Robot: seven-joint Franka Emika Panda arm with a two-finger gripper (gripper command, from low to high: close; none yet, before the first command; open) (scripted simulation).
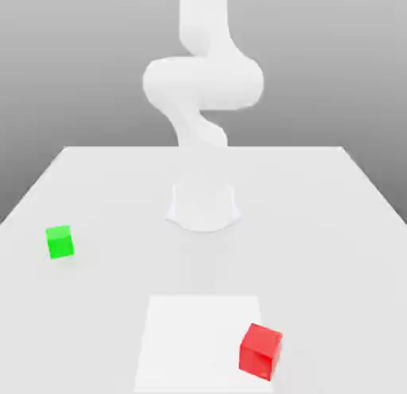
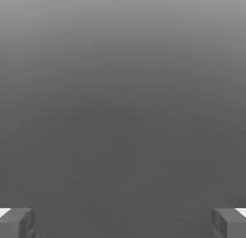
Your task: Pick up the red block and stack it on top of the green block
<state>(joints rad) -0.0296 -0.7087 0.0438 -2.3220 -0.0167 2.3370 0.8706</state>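
White table surface, flat and plain, under grey backdrop. White robot arm rises from a round base at the far middle of the table and folds back on itself above it

Small bright red cube, smooth and unmarked — the red block — sits on the table near the front edge, toward the exterior view's right, one corner turned to the camera. It rests at the right-hand margin of a paler square patch on the tabletop, nothing touching it

Small bright green cube, same plain finish — the green block — sits toward the exterior view's left, further back than the red one. The two are well apart, with bare table between them

Gripper in the hand view: two grey fingertips stand at opposite edges of the picture, spread wide, nothing between them. Jaws apart and empty. Beyond them, plain grey with no block in sight

Step in hand, as I judge it: the very start. Neither cube is disturbed, no approach is made, stacking is not begun

Next move calls for bringing the hand over the red block and lowering with the jaws astride it. The cube sits turned relative to the table edges, so the wrist likely needs a matching turn for the pads to meet flat faces and not corners. Risk if skipped: the cube twists or squirts out on closing
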